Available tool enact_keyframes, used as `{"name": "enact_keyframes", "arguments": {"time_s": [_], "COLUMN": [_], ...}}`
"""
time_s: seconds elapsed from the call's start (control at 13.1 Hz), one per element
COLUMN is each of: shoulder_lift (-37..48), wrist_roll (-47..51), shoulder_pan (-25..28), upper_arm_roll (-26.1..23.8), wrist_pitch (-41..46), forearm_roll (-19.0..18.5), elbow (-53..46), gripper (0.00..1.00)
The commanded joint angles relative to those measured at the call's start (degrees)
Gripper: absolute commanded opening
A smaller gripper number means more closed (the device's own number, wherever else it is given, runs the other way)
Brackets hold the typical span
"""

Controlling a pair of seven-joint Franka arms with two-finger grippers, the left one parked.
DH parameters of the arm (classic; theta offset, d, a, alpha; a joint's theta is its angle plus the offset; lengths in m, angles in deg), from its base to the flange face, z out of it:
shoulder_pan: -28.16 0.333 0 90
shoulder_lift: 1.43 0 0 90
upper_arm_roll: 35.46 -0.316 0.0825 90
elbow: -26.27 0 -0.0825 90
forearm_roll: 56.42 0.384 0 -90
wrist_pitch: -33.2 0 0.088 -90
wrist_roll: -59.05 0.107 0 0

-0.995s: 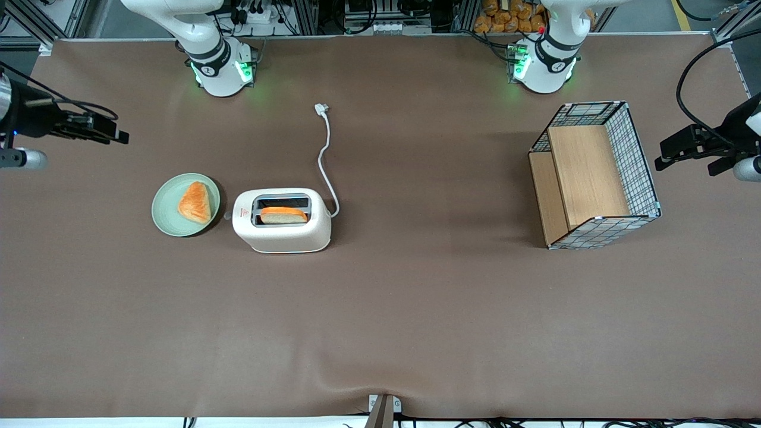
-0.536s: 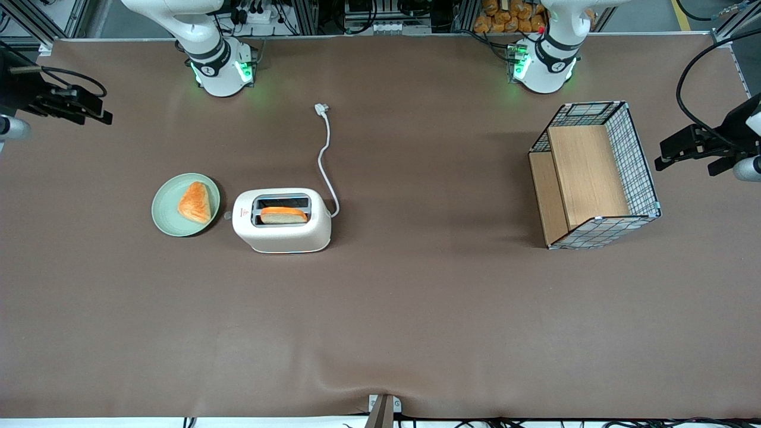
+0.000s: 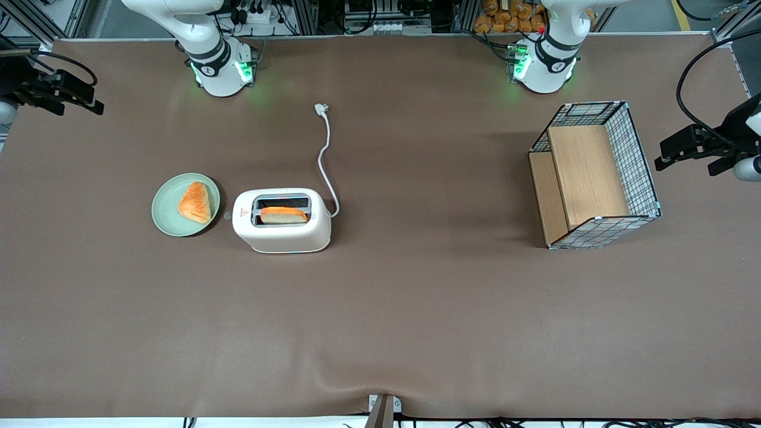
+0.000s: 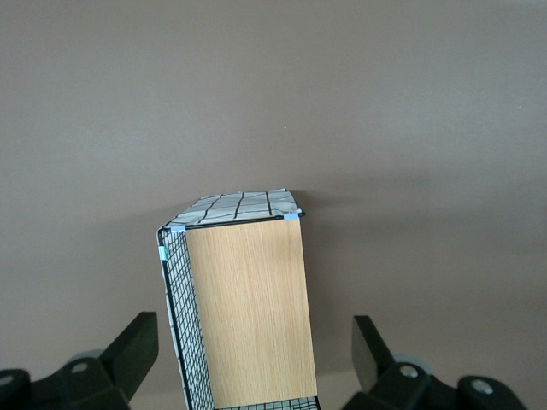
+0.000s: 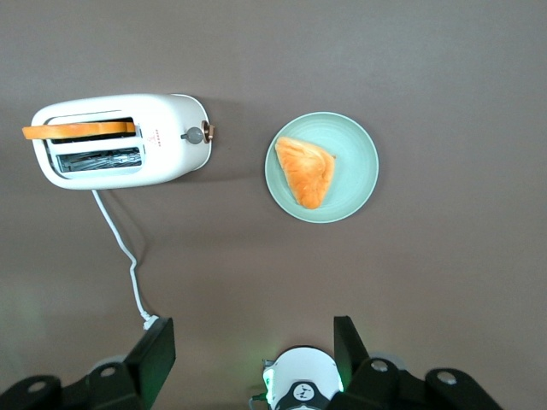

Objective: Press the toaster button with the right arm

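The cream-white toaster [image 3: 283, 230] [image 5: 120, 141] stands near the middle of the table with an orange-crusted slice [image 3: 283, 214] in one slot. The toaster button [image 3: 227, 216] [image 5: 195, 134] is a small grey knob on the narrow end that faces the green plate. The right arm's black gripper [image 3: 88, 98] [image 5: 252, 346] hangs high above the working arm's end of the table. It is well away from the toaster and farther from the front camera than it. Its fingers [image 5: 154, 354] stand wide apart and open, with nothing between them.
A pale green plate [image 3: 165, 221] [image 5: 362, 147] with a triangular pastry [image 3: 195, 202] sits beside the button end. The white cord [image 3: 324, 160] runs from the toaster to its plug [image 3: 321, 107]. A wire-and-wood basket [image 3: 594, 172] lies toward the parked arm's end.
The right gripper has moved away from the front camera and slightly outward toward the table's end. The toaster, plate and cord are unmoved.
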Motion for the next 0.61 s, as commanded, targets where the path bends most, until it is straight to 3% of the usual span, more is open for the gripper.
{"name": "enact_keyframes", "arguments": {"time_s": [0.0,0.54], "shoulder_lift": [1.4,2.2], "wrist_roll": [-1.3,-3.0], "shoulder_pan": [-0.9,-0.7], "upper_arm_roll": [-0.9,-1.0], "wrist_pitch": [0.4,0.5], "forearm_roll": [-1.8,-3.4], "elbow": [0.1,-0.3], "gripper": [1.0,1.0]}}
